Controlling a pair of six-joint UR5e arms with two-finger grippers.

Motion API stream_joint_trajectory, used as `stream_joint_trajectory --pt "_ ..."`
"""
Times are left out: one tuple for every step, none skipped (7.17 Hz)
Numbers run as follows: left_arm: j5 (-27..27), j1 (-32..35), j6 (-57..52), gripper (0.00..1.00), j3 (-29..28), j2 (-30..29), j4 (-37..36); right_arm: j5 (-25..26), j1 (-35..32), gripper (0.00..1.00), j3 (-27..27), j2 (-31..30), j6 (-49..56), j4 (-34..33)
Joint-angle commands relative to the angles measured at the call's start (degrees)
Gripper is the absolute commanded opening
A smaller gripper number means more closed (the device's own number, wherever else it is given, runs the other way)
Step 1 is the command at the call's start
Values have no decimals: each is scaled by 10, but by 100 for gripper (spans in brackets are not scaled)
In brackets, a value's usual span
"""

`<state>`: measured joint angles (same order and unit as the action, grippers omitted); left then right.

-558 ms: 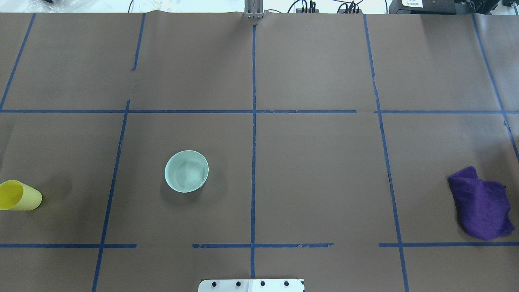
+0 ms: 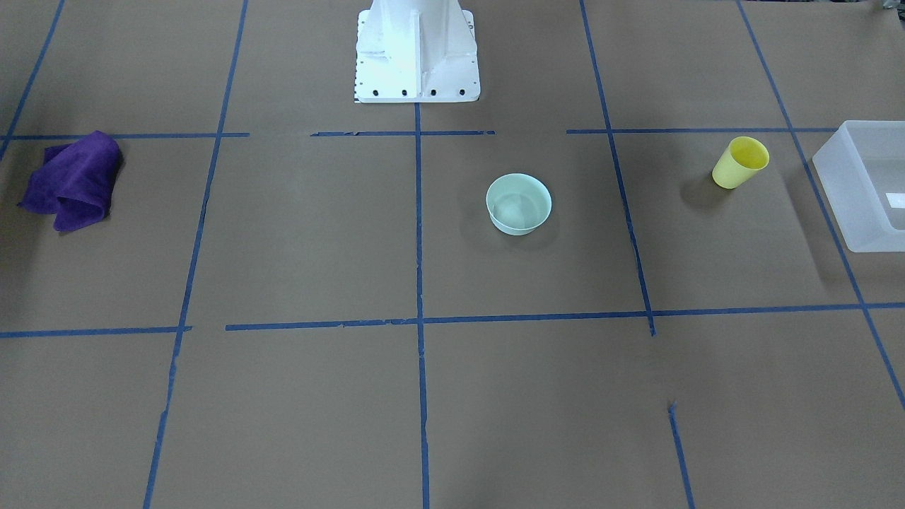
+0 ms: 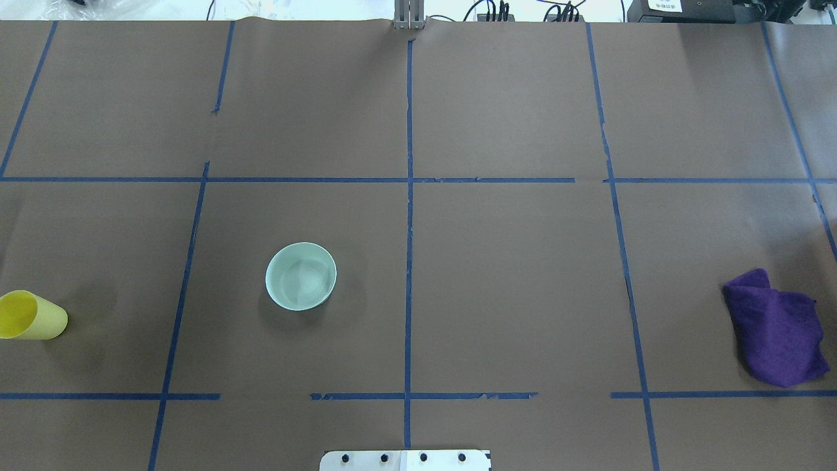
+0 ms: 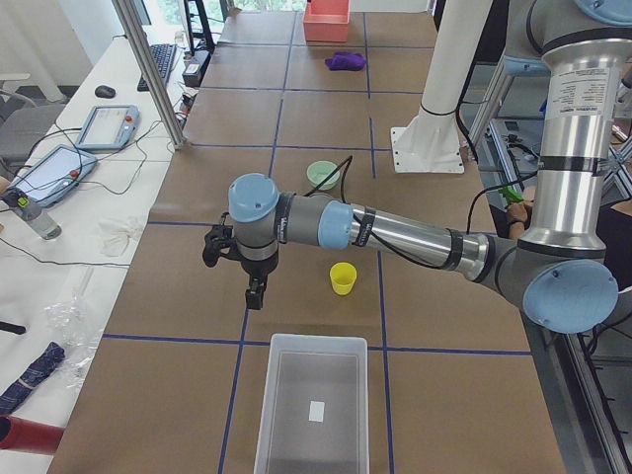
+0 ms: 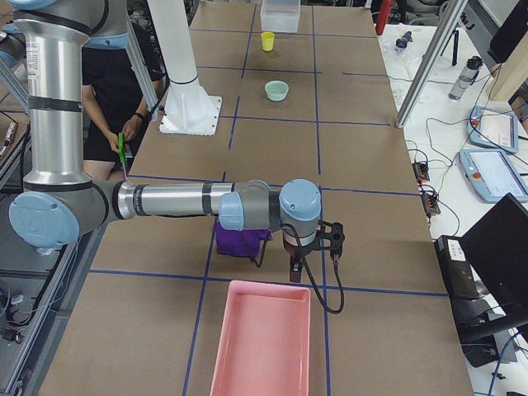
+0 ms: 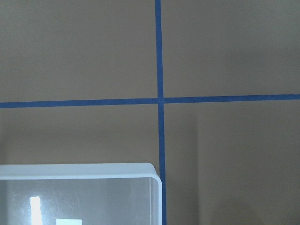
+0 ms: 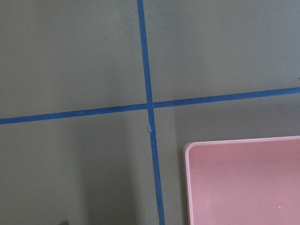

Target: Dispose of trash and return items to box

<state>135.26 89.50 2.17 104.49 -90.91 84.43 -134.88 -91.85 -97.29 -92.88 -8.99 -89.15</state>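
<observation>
The yellow cup (image 2: 740, 162) stands upright on the brown table, also in the overhead view (image 3: 29, 316) at the left edge and in the exterior left view (image 4: 343, 278). The frosted white box (image 2: 845, 201) sits beside it, apart from it; its rim shows in the exterior left view (image 4: 316, 339) and the left wrist view (image 6: 93, 169). My left gripper (image 4: 255, 291) hangs above the table beside the cup, near the box's corner. My right gripper (image 5: 295, 268) hangs above a pink tray's edge. I cannot tell whether either is open or shut.
A pale green bowl (image 3: 301, 275) stands left of centre. A crumpled purple cloth (image 3: 775, 330) lies at the right, partly hidden by my right arm in the exterior right view (image 5: 239, 239). The pink tray (image 5: 262, 285) sits at the table's right end. A white post stands at the middle of the table's long edge.
</observation>
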Motion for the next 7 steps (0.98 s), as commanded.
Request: stream_joint_trajectory --pt "-1 -25 49 100 60 51 33 -5 1 100 -2 4 -1 -1" --pt "-1 -43 89 100 72 96 96 -6 4 100 -3 6 -1 -1" --pt "-1 -77 153 100 70 147 207 -6 4 100 -4 5 -1 0" --pt "-3 -126 247 100 68 186 312 -6 4 100 -4 5 1 0" --pt "-3 -169 320 100 66 213 379 -4 10 100 -3 6 1 3" --pt "-3 -200 374 100 65 220 412 -4 10 100 -3 6 1 19" --pt "-3 -215 396 100 48 221 438 -5 10 100 -4 6 0 24"
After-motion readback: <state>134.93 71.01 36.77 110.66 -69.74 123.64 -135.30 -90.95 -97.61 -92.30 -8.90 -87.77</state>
